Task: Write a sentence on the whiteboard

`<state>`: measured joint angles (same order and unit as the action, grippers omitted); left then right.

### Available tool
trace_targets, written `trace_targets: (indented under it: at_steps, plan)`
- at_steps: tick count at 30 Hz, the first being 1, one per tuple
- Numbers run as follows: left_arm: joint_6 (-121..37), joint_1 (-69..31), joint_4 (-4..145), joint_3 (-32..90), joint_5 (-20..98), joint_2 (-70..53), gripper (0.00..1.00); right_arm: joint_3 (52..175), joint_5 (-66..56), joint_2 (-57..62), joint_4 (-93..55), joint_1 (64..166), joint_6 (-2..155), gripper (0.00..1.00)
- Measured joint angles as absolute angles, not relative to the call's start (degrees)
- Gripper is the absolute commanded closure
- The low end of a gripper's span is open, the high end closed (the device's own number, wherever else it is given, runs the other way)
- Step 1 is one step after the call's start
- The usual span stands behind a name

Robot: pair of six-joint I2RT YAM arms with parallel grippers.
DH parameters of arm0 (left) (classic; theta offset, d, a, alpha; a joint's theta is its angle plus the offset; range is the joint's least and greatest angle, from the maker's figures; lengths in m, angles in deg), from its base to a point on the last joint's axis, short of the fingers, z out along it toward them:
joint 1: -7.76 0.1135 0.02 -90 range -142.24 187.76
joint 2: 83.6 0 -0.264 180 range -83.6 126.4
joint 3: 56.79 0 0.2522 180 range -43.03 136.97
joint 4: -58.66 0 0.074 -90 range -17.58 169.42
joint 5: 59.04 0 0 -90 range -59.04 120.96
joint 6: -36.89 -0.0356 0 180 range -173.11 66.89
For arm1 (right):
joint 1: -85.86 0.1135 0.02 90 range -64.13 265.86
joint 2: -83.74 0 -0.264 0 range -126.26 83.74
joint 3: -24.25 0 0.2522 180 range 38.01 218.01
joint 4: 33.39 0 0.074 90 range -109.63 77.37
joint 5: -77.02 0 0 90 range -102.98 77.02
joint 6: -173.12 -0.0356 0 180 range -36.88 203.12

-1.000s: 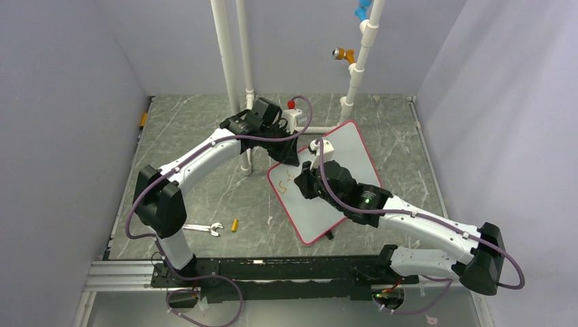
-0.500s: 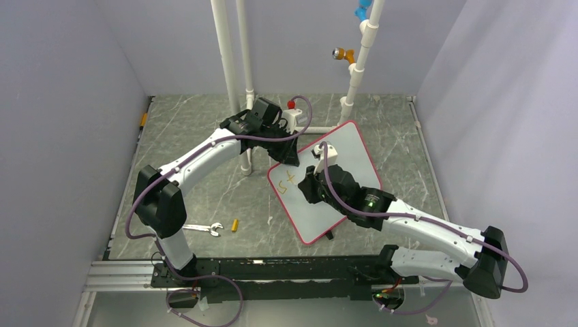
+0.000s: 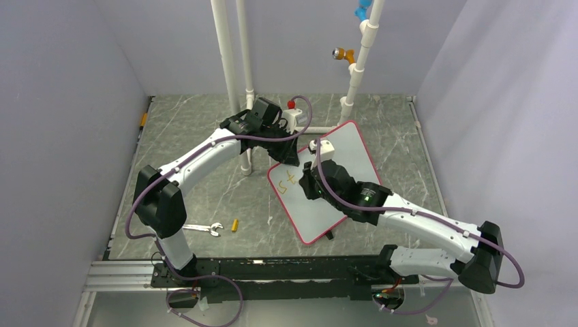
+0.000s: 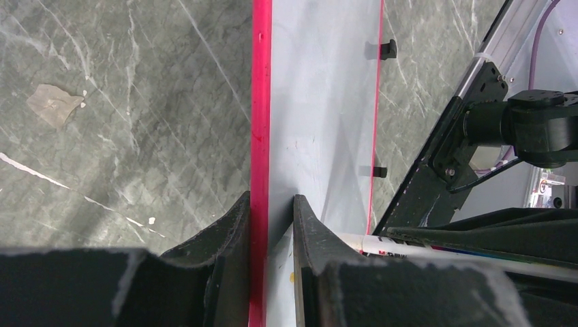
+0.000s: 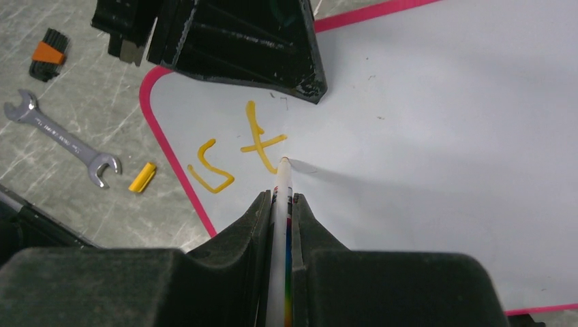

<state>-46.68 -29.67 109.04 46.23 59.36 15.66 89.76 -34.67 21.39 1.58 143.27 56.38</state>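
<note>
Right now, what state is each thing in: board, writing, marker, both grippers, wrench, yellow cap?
whiteboard: rim clamped.
sentence: only "s t" written, yellow.
marker: uncapped, tip on whiteboard by the t.
left gripper: shut on whiteboard rim.
right gripper: shut on marker.
wrench: lying loose.
yellow cap: loose beside wrench.

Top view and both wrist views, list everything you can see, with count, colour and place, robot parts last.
whiteboard: 1, white with pink-red rim, table centre
letters: 2, orange-yellow, s and t, near a board corner
marker: 1, white, tip by the t
wrench: 1, silver, table, left of board
cylinder: 1, yellow, small, beside wrench
pipes: several, white, upright at back
table: 1, grey marble, under everything
left gripper: 1, black, clamped on board's rim
right gripper: 1, black, shut on marker
</note>
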Motion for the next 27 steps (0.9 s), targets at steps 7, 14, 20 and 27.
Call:
trace_targets:
  at_steps: [7,14,20,27]
  plan:
    - [-46.48,-29.74,109.02,46.23,59.58,15.62,1.00,92.05,-36.49,20.43,4.05,143.14,57.34,1.00]
    - [-46.41,-30.00,109.04,46.23,59.56,15.16,1.00,92.07,-36.49,24.06,5.82,142.90,57.32,1.00]
    - [-46.41,-30.09,109.04,46.23,59.54,15.10,1.00,92.07,-36.95,26.09,5.25,142.68,57.29,1.00]
    - [-46.41,-30.09,109.04,46.23,59.56,15.10,1.00,92.07,-36.86,22.88,4.12,142.11,57.34,1.00]
